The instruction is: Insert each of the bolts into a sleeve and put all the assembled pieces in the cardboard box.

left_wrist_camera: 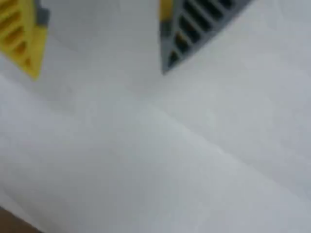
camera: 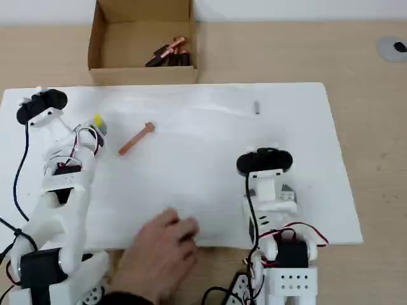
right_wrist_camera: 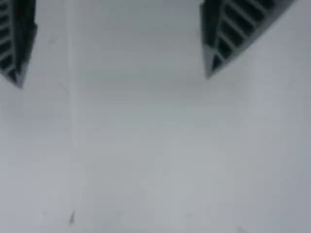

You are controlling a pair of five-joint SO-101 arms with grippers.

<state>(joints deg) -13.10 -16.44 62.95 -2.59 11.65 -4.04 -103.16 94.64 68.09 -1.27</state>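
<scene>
Mid-sheet passage, near edge obstructed
The white sheet point(camera: 210, 159) is broken only by a bolt and a small grey item; its near edge is blocked by a person's hand point(camera: 162, 251).

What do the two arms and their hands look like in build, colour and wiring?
Both are white plastic with black motor blocks and loose red and black cables: the left arm and the right arm. The left hand has one yellow ribbed finger and one dark grey ribbed finger. The right hand has two dark, ribbed, wedge-shaped fingers.
</scene>
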